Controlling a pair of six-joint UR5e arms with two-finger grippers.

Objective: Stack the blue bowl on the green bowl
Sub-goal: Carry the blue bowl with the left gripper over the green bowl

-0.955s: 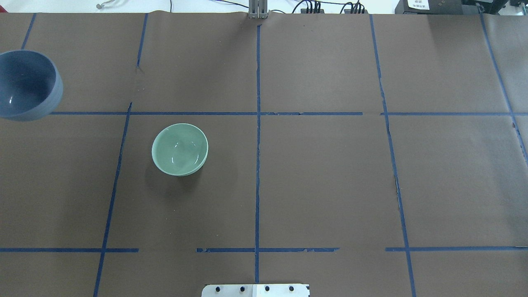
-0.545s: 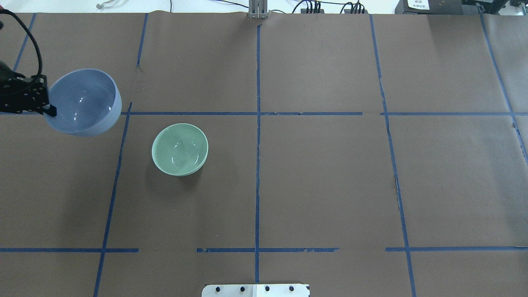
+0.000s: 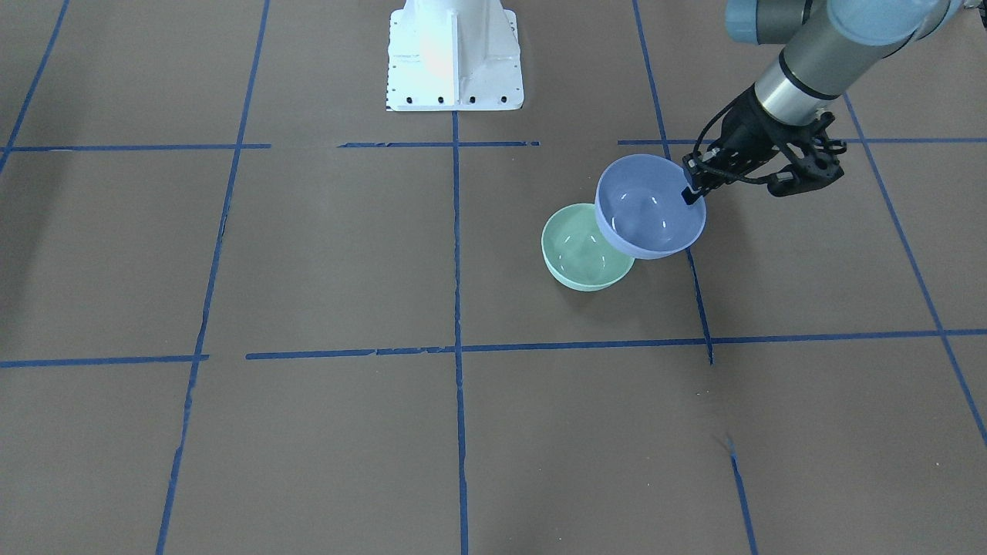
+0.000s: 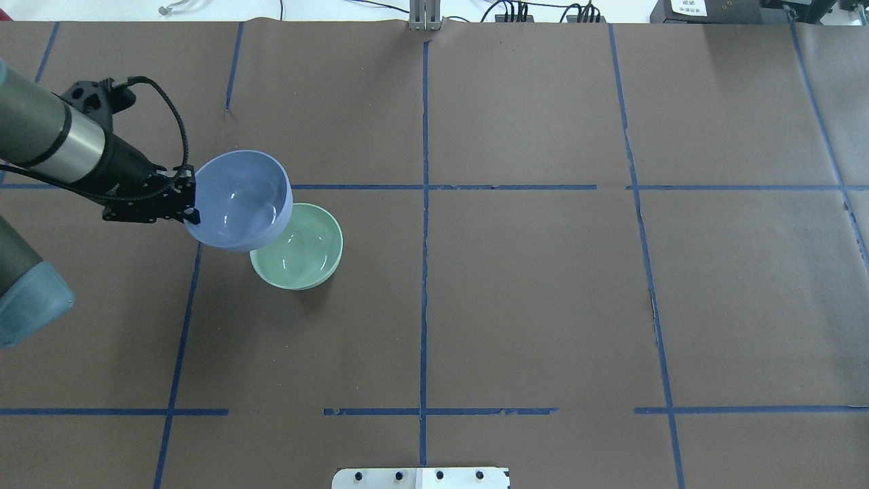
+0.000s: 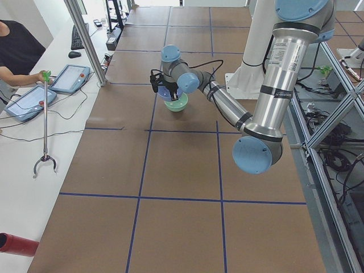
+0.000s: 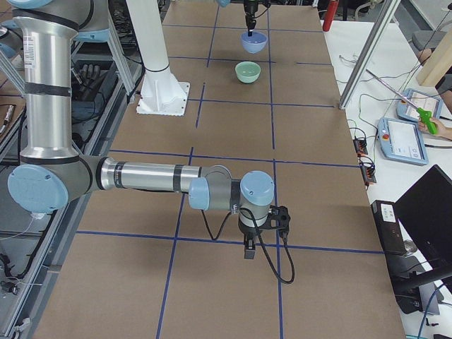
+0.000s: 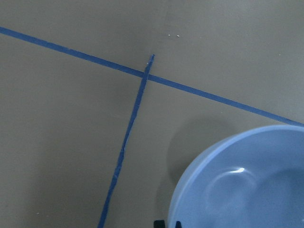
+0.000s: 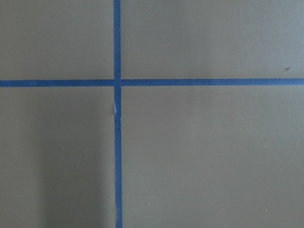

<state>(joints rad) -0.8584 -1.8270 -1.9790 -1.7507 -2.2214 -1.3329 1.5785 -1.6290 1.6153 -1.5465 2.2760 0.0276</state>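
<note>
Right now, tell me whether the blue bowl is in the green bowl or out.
Out: left gripper holds the blue bowl raised over one edge of the green bowl.

The overhead view looks forward and down on the table [image 4: 543, 305] from behind the robot, so the white base [image 4: 421, 478] lies at its lower edge. The front-facing view looks steeply down from the opposite side, and there the same base stands at the top. These two views share the blue bowl [image 4: 239, 202] and the green bowl [image 4: 305, 255], seen mirrored. The two side views look along the table from its ends, from farther off, and both bowls appear small in each. The left wrist camera is very near: it looks down on the blue bowl's rim and the tape lines [image 7: 127, 137]. The right wrist camera sees only brown paper with a tape cross [image 8: 117, 82].
</note>
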